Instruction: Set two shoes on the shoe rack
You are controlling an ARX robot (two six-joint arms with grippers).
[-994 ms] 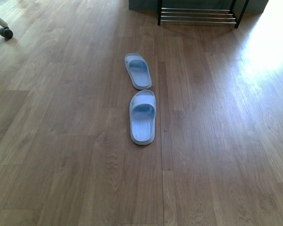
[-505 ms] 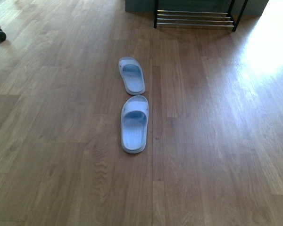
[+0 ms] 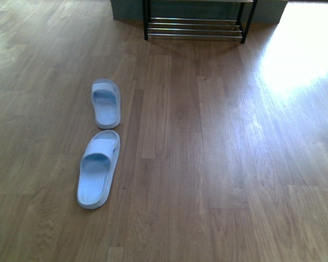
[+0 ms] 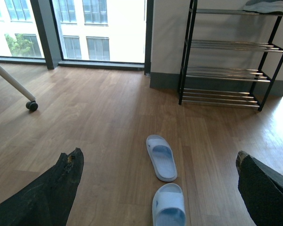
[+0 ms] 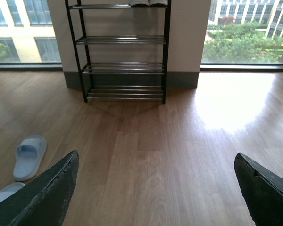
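Slides (image 3: 97, 174) shifted left; left hand (image 4: 158, 160) and right hand (image 5: 156, 159) gape empty.

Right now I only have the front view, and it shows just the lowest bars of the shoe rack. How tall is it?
Observer: The right wrist view takes in the whole shoe rack, which has four tiers of chrome bars.
Operator: Is any tier taken?
Observer: Only the top one. Grey shoes with white soles sit there, cut off by the picture's edge.
Operator: And the hands? I see neither.
Observer: The left hand and the right hand are both open and hold nothing.
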